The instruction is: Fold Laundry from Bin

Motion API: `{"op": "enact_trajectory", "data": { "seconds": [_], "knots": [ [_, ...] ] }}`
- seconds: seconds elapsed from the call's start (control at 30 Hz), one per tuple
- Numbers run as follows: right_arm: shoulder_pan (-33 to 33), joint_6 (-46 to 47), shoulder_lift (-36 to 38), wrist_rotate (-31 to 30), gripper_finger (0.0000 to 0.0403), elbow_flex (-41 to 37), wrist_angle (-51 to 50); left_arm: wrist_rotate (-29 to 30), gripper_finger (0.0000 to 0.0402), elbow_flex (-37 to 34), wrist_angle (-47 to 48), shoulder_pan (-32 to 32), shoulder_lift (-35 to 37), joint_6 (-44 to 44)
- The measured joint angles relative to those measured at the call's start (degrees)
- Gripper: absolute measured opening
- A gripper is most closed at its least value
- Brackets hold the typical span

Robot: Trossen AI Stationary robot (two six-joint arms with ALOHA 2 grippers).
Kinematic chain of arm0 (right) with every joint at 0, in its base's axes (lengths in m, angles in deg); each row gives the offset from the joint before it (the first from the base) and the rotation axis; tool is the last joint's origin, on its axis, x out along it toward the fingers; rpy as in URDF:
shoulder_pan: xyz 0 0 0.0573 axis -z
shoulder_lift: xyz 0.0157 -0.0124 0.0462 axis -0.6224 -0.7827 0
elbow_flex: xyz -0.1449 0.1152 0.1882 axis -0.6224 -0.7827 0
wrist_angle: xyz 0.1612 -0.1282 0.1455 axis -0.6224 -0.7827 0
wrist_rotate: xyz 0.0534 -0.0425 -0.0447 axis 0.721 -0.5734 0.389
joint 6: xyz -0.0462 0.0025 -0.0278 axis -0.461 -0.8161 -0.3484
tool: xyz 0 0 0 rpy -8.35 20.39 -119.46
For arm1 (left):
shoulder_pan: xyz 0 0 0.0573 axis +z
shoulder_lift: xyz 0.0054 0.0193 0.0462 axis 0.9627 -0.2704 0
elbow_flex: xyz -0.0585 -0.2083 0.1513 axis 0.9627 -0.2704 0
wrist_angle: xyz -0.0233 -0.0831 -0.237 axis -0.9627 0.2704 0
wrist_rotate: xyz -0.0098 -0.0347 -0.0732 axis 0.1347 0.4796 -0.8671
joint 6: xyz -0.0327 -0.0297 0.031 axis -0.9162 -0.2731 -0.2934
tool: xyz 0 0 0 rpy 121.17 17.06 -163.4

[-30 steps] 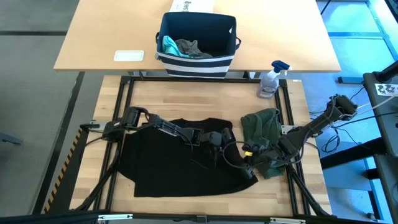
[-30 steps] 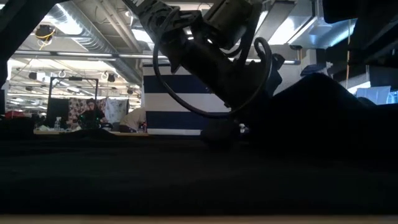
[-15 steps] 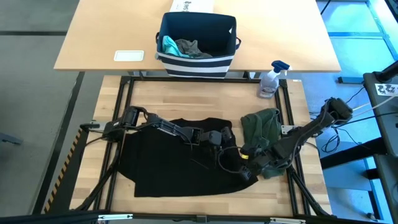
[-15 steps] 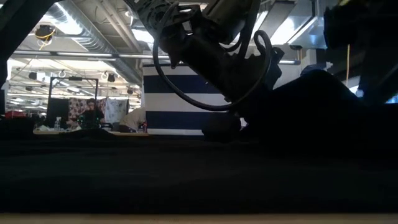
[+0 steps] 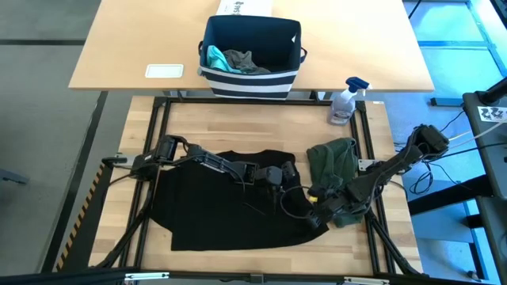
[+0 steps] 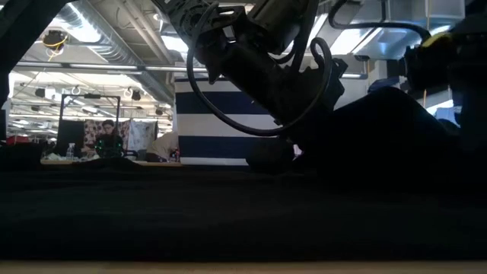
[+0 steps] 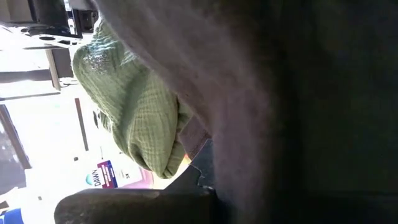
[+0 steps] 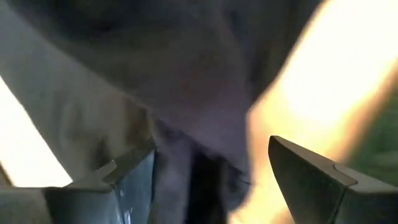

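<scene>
High view: black T-shirt (image 5: 222, 210) is lying flat on the table (image 5: 238, 127); left gripper (image 5: 287, 176) is pinching its right edge.
Low view: bin (image 6: 221, 125) is standing behind.
Right wrist view: right gripper (image 8: 211, 177) is gaping wide, holding nothing.

Open-plan robotics lab or workshop hall

Exposed ceiling ducts (image 6: 106, 47), a black metal frame (image 5: 158, 111) around the wooden worktop (image 5: 238, 131), loose cables (image 5: 444, 154) and far benches.

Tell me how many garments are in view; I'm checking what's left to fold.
4: a black T-shirt spread on the table, an olive-green piece to its right, and teal and grey pieces in the bin. More may lie hidden underneath.
</scene>
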Motion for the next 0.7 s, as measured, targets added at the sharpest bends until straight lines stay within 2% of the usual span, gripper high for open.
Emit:
{"op": "enact_trajectory", "data": {
  "seconds": [0.23, 0.33, 0.5, 0.6, 0.7],
  "knots": [
    [-0.07, 1.91, 2.62, 0.13, 0.0291, -10.43, 18.82, 0.11, 0.0, 0.0, 0.04, 0.0, 0.02, -0.22],
    [-0.35, 3.38, 3.66, 0.52, 0.0291, -13.69, 22.12, 0.13, 0.0, 0.0, 0.07, 0.0, 0.02, -0.23],
    [-4.32, 3.83, 4.76, 0.64, 0.0284, -14.51, 23.31, 0.35, 0.0, 0.0, 0.33, 0.1, 0.02, -0.05],
    [-7.42, 5.47, 4.96, -2.38, 0.0258, -14.51, 23.86, 0.35, 0.0, 0.0, 0.37, 0.36, 0.02, 0.17],
    [-9.45, 7.7, 4.98, -5.83, 0.0205, -14.51, 23.47, 0.28, 0.0, -0.02, 0.39, 0.66, 0.02, 0.2]
  ]
}}
